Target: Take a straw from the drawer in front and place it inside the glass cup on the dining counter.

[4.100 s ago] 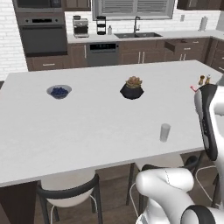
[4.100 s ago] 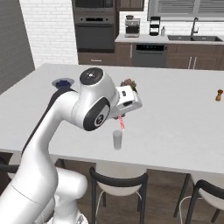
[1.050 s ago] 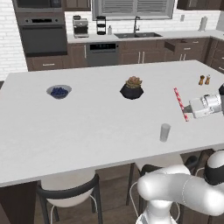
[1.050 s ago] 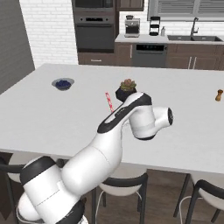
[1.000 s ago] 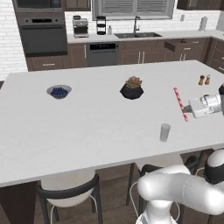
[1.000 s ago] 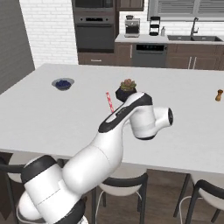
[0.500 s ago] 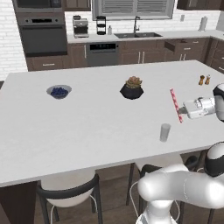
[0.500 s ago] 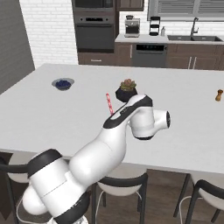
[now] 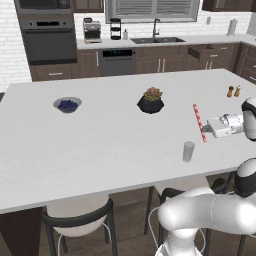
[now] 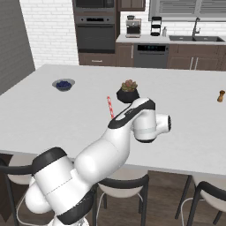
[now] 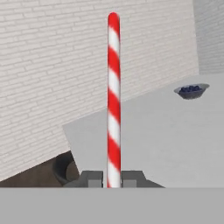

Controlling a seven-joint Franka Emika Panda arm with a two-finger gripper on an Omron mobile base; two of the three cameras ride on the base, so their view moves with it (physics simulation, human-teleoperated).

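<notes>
My gripper [image 9: 207, 129] is shut on the lower part of the red and white striped straw [image 9: 199, 122]. It holds the straw over the white dining counter [image 9: 110, 145], leaning a little. The small clear glass cup [image 9: 188, 151] stands on the counter just below and left of the straw's lower end, apart from it. In the hand view the straw [image 11: 113, 96] rises straight up from between the two fingertips [image 11: 92, 178]. In the right base view the straw's top [image 10: 109, 106] pokes out behind my arm, which hides the cup. The dark drawer [image 9: 206, 51] stands open at the back right.
A dark plant pot [image 9: 150, 101] sits mid-counter and a blue-filled bowl [image 9: 67, 104] at the left. Two small shakers [image 9: 233, 91] stand near the right edge. Stools [image 9: 80, 220] are tucked under the near edge. The sink worktop [image 9: 155, 41] runs along the back wall.
The gripper has carried the straw a little to the left, closer to the glass cup. The grip has stayed shut throughout.
</notes>
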